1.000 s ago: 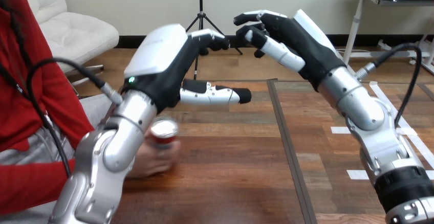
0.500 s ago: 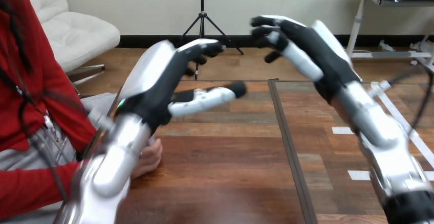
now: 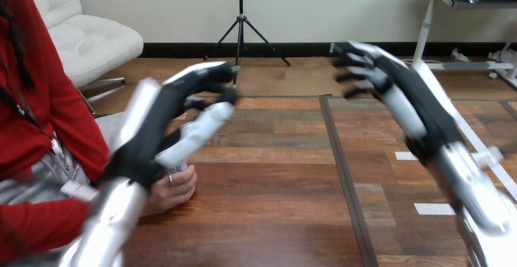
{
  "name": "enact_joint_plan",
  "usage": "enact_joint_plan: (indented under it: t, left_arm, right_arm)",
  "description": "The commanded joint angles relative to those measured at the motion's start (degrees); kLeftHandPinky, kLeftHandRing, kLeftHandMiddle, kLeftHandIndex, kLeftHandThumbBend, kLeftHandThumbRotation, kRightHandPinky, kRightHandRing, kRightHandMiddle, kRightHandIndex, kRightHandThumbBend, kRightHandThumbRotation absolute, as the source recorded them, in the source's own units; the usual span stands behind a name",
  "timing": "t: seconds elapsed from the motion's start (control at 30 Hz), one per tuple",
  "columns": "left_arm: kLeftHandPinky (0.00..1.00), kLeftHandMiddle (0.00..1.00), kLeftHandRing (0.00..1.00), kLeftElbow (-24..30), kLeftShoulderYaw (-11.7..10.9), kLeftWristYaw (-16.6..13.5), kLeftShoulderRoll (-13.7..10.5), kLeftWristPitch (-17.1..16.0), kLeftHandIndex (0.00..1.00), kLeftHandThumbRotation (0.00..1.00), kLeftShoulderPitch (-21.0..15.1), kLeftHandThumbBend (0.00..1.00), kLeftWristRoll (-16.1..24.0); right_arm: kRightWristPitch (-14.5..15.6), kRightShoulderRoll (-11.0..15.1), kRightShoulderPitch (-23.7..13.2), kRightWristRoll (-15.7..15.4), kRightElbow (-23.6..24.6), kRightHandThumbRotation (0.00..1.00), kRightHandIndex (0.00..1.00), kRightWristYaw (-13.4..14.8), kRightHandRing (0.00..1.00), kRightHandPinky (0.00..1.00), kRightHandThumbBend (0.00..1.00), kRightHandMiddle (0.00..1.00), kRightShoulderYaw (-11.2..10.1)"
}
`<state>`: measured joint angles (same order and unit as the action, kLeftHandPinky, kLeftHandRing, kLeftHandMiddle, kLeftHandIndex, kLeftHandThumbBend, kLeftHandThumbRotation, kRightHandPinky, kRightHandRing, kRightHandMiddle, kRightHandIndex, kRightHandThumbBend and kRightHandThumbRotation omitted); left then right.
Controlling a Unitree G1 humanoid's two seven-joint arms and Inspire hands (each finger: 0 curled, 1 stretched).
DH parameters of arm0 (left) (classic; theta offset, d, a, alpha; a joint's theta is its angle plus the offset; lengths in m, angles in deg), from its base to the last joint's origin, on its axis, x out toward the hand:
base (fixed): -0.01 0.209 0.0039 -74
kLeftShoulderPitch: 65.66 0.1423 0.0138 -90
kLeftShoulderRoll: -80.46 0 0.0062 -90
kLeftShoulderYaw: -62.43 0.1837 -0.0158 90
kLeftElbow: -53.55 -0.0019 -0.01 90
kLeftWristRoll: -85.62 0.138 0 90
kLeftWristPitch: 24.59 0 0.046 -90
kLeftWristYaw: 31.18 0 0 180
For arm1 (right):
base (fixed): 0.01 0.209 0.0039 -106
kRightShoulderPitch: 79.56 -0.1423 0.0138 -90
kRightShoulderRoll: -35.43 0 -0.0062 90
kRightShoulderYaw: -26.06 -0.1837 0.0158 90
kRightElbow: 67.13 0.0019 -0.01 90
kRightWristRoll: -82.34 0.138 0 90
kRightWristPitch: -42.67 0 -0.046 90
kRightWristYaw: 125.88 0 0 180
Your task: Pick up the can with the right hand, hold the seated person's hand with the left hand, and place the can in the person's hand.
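At about 8 o'clock the person's hand rests on the wooden table, curled round the can. Only a pale strip of the can shows above the knuckles, so by my reading it already lies with the person. The chief risk sits right above it. The robot's left hand hangs over the can, its fingers stretched loosely toward 1 o'clock and empty, and its forearm crosses in front of the person's wrist; whether they touch I cannot tell. A drop or a sideways swing of that arm could strike the knuckles or knock the can out of the person's hold. No grip on the person's hand shows either, so that part of the task looks undone.

Toward the middle, a dark seam runs down the table, with nothing standing on the boards there. At 2 o'clock the right hand is raised, its fingers spread and gently bent, holding nothing, well apart from the can. A sweep toward 9 o'clock could clash with the left fingertips. White tape marks lie at 4 o'clock, out of the way.
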<state>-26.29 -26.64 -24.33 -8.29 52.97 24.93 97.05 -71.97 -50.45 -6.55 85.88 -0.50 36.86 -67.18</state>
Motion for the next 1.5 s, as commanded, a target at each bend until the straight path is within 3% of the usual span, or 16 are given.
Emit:
enact_joint_plan:
  t: [0.0, 0.23, 0.37, 0.7, 1.1, 1.47]
  left_arm:
    - [0.57, 0.69, 0.68, -0.6, -3.8, -0.8, -0.4, -7.0, 0.65, 0.81, 1.8, 0.4, -4.3]
    - [0.52, 0.62, 0.62, -1.1, -5.8, 0.3, 0.1, -10.8, 0.58, 0.83, 5.9, 0.37, -9.6]
    - [0.5, 0.59, 0.59, 0.6, -6.7, 2.8, 0.9, -9.9, 0.55, 0.84, 9.3, 0.34, -16.8]
    - [0.48, 0.62, 0.61, 1.0, -7.7, 5.9, 1.7, -8.4, 0.58, 0.88, 13.2, 0.48, -25.4]
    - [0.5, 0.67, 0.65, 0.8, -8.0, 7.9, 2.3, -7.2, 0.62, 0.87, 15.5, 0.52, -28.8]
    - [0.51, 0.7, 0.67, 1.5, -8.0, 8.7, 2.7, -5.4, 0.63, 0.86, 15.5, 0.56, -29.5]
  right_arm:
    - [-4.0, -0.2, 4.5, 3.4, 4.9, 1.0, 0.82, -0.9, 0.77, 0.69, 0.98, 0.8, -2.8]
    - [-7.6, -2.3, 10.6, 8.3, 7.3, 1.0, 0.83, -2.2, 0.78, 0.72, 0.95, 0.81, -4.2]
    - [-9.1, -4.3, 15.2, 10.8, 9.0, 1.0, 0.83, -2.1, 0.78, 0.73, 0.96, 0.81, -4.7]
    - [-11.4, -7.7, 21.6, 13.2, 10.9, 1.0, 0.82, -2.2, 0.79, 0.74, 0.97, 0.82, -5.0]
    - [-12.4, -10.3, 25.0, 14.0, 11.4, 1.0, 0.82, -3.5, 0.79, 0.75, 0.94, 0.81, -4.4]
    - [-12.2, -11.6, 26.2, 13.7, 12.6, 1.0, 0.82, -3.9, 0.78, 0.74, 0.93, 0.81, -4.3]
